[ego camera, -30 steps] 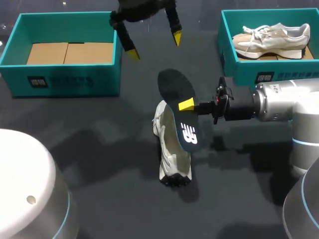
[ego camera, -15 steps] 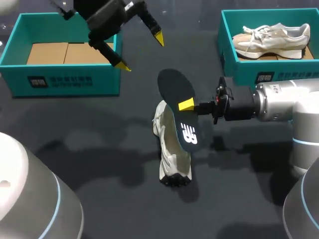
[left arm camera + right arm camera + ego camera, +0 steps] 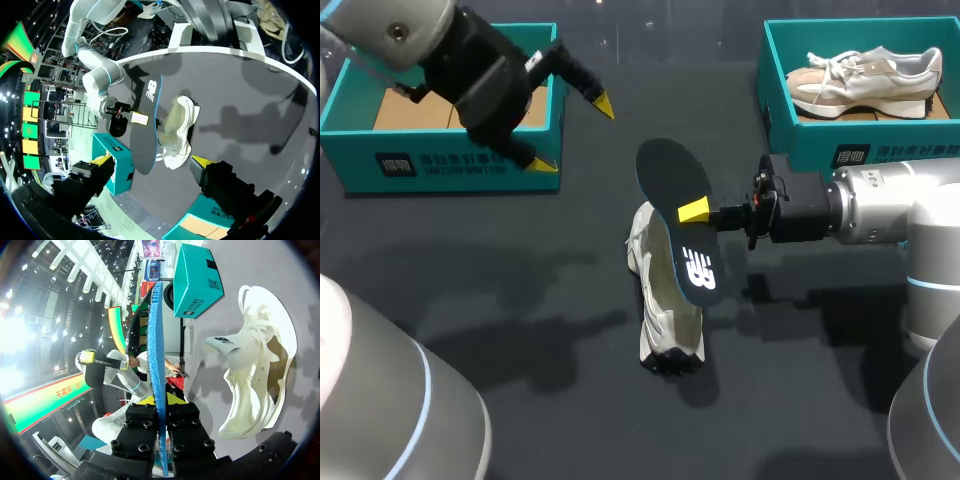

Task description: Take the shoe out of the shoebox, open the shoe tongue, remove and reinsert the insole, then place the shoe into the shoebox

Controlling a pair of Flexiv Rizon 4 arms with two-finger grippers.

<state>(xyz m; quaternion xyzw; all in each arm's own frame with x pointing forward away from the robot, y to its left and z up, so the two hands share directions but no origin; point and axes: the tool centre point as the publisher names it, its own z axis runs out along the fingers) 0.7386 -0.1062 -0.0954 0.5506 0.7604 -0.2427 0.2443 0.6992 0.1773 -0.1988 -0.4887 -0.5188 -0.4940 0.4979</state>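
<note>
1. Done, as we judge it: the shoe (image 3: 665, 300) is out of its box and lies near the middle of the tabletop. Its tongue (image 3: 225, 347) is pulled up and clear, and the insole (image 3: 680, 230) is out.
2. Our right gripper (image 3: 695, 211) is clamped on the insole's edge at mid-length. It holds the insole edge-on just above the shoe opening.
3. Our left gripper (image 3: 572, 134) has its fingers spread and nothing in them. It sits over the near wall of the empty shoebox (image 3: 450, 170) at the far left corner.
4. Left to do: reinsert the insole, then box the shoe.
5. The shoe is an off-white sneaker that stands upright on its sole, laces slack. The insole has a dark face with a white logo and a blue underside.
6. The box (image 3: 775, 110) at the far right corner holds the other sneaker (image 3: 865, 80).
</note>
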